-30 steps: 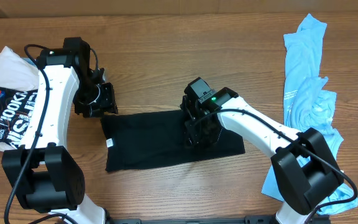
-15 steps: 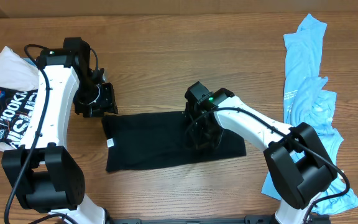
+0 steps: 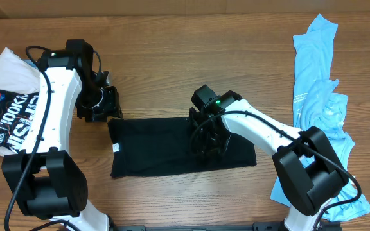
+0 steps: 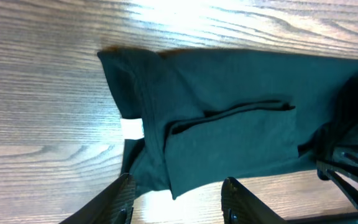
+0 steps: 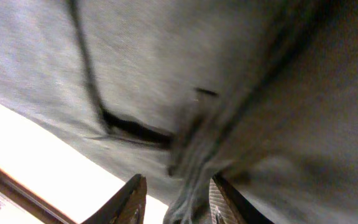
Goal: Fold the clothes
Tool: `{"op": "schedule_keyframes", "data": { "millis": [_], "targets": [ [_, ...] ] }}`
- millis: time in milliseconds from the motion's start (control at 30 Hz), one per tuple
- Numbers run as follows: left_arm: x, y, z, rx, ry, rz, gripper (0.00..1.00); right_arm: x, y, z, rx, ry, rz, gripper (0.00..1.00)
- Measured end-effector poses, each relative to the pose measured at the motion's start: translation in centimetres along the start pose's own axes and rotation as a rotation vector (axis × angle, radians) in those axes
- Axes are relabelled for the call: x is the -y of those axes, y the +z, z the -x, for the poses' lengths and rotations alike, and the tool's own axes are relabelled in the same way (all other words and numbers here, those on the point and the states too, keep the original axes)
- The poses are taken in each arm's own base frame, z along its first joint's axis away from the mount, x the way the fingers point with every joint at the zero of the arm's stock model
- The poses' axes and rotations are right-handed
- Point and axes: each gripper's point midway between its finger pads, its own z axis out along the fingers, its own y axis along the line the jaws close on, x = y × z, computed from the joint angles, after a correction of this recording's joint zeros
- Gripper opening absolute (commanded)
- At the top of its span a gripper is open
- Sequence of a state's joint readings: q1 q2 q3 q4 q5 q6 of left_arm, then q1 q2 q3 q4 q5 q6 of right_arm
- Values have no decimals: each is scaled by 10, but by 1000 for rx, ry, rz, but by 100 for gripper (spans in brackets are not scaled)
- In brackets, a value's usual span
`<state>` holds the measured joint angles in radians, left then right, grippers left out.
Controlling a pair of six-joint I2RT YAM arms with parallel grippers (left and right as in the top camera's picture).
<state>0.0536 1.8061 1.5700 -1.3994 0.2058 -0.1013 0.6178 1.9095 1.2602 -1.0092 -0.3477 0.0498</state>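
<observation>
Jaws on the right gripper (image 5: 178,183) are closing on the black T-shirt (image 3: 153,147) to fold it. Left gripper (image 4: 178,182) is hovering beside it, jaws partly open.

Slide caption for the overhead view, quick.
Right gripper closes in on the folded black T-shirt; left gripper hovers at its corner; light-blue T-shirt lies aside.

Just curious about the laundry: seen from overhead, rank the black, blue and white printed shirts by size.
1. blue shirt
2. black shirt, folded
3. white printed shirt, unsure: the frame edge and the left arm hide part of it
</observation>
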Motion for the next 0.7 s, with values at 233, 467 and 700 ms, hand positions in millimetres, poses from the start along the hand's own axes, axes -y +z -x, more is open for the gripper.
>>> {"op": "schedule_keyframes", "data": {
  "millis": [233, 467, 700],
  "targets": [
    [-1, 0, -11, -46, -9, 5, 61, -6, -1, 9, 36, -44, 32, 39],
    [-2, -1, -20, -81, 19, 7, 64, -3, -44, 22, 82, -43, -77, 49],
    [-19, 37, -34, -130, 48, 51, 67, 33, -144, 31, 321, 81, -150, 51]
  ]
}}
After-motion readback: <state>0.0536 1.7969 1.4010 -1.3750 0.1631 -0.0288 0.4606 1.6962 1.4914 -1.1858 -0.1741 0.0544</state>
